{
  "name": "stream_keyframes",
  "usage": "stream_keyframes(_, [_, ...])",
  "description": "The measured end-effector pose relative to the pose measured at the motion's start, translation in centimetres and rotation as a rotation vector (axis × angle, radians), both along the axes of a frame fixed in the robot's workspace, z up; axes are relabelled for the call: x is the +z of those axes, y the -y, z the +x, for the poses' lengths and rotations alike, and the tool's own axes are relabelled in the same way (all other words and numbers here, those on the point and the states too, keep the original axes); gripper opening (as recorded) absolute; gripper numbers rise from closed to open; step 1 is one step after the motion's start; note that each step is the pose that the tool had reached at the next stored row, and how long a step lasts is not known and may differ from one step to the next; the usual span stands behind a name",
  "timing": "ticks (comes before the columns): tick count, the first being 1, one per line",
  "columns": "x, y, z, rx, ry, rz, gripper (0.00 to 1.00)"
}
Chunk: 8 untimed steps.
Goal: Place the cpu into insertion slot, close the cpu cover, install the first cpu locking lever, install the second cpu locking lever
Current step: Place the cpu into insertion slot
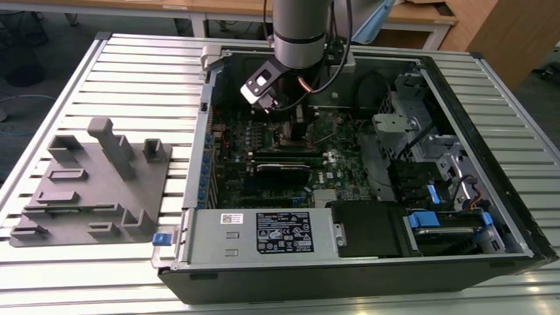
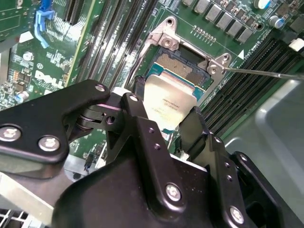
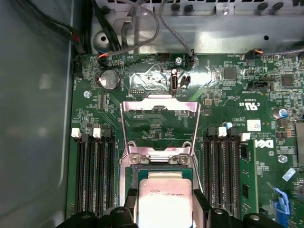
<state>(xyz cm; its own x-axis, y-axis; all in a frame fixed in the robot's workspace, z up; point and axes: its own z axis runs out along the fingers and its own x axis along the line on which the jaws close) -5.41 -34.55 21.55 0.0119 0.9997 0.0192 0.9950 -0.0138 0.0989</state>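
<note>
My gripper (image 2: pixel 164 111) is shut on the cpu (image 2: pixel 168 100), a flat silver-grey square held by two opposite edges between black fingers (image 2: pixel 135 118). The chip hovers tilted, partly over the insertion slot (image 2: pixel 183 64), whose gold contact field shows uncovered past its far edge. In the first wrist view the cpu (image 3: pixel 164 197) sits just in front of the cpu cover (image 3: pixel 159 108), a silvery window frame swung open and standing up from its hinge. A thin locking lever (image 2: pixel 266 73) sticks out free beside the socket. In the exterior view the gripper (image 1: pixel 293 121) reaches down into the open computer case.
Long black memory slots (image 3: pixel 95 175) flank the socket on both sides. Cables (image 3: pixel 142 28) hang along the case wall beyond the cover. A power supply (image 1: pixel 262 233) and drive bays with blue tabs (image 1: pixel 433 197) fill the case's near end. A grey fixture (image 1: pixel 88 184) lies outside it.
</note>
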Motion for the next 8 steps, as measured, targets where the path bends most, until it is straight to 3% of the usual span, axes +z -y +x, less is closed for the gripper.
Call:
stream_keyframes(3, [-0.67,-0.07,-0.14,0.0,-0.0001,0.0009,0.54])
stream_keyframes(8, [-1.0,-0.44,-0.15,0.0,0.0001,0.0032,0.54])
